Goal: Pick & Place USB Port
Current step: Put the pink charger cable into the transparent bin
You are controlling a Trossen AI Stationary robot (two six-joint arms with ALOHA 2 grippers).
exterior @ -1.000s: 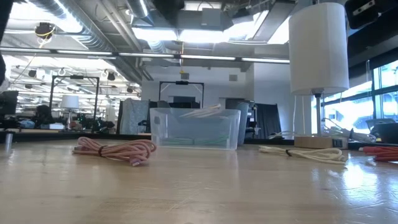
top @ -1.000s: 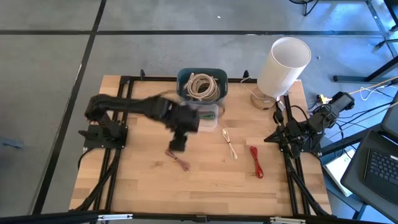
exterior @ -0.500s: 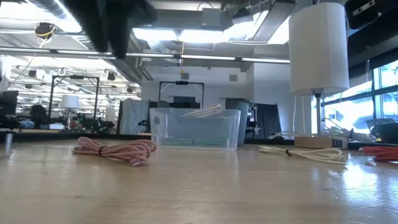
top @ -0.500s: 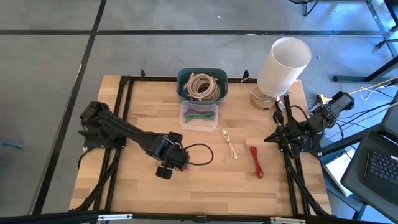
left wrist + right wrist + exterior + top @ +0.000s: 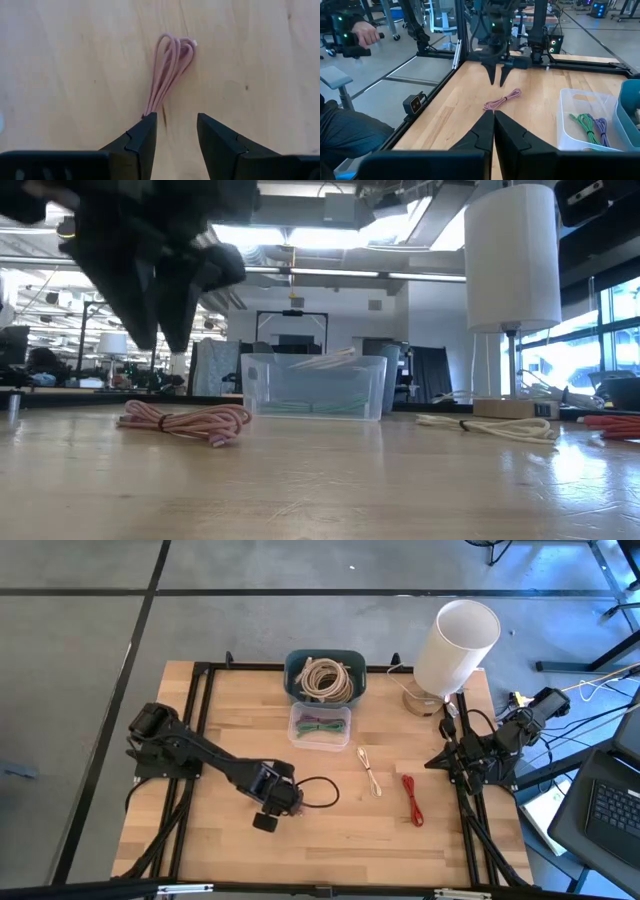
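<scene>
Left arm is reaching diagonally out from its base at the table's left edge toward the middle front of the table. Left gripper [image 5: 174,137] is pointing down at the wood, fingers standing partly apart with a clear gap between them, gripping nothing. In the right wrist view the same gripper [image 5: 497,75] is hanging just above the table, tips clear of the surface.

Pink cable [image 5: 168,70] is lying coiled in a long flat bundle on the bare wood, just ahead of the left fingertips, one end passing beside the left finger [image 5: 140,140]; contact there is probably none, but the view is too close to be sure. In the low view the bundle [image 5: 185,421] is resting flat on the table, left of the clear bin [image 5: 313,387].

Right gripper [image 5: 493,131] is waiting at the table's right edge, fingers pressed together, empty.

Around: the clear bin [image 5: 320,727] is holding green and purple cables; behind it a blue tub [image 5: 322,677] is holding a cream coil. A cream cable [image 5: 370,772] and a red cable [image 5: 412,799] are lying right of centre, well apart from the pink one. A white lamp [image 5: 455,647] is standing at the back right corner. Nothing is lying between the left gripper and the pink cable.
</scene>
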